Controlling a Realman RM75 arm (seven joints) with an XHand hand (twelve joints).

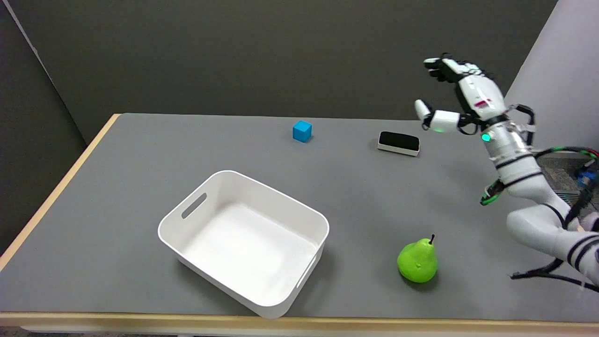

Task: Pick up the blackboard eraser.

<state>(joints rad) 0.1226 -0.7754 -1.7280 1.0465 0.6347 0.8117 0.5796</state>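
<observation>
Approaching: our right hand (pixel 461 98) hangs empty, fingers spread, above and just right of the blackboard eraser (pixel 398 142) lying flat on the far table (pixel 140 164); we advise lowering squarely and pinching its long sides.

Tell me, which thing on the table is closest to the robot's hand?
The blackboard eraser, black on top with a white base. It lies just left of and below the open right hand; the blue cube, pear and white bin sit farther off.
</observation>
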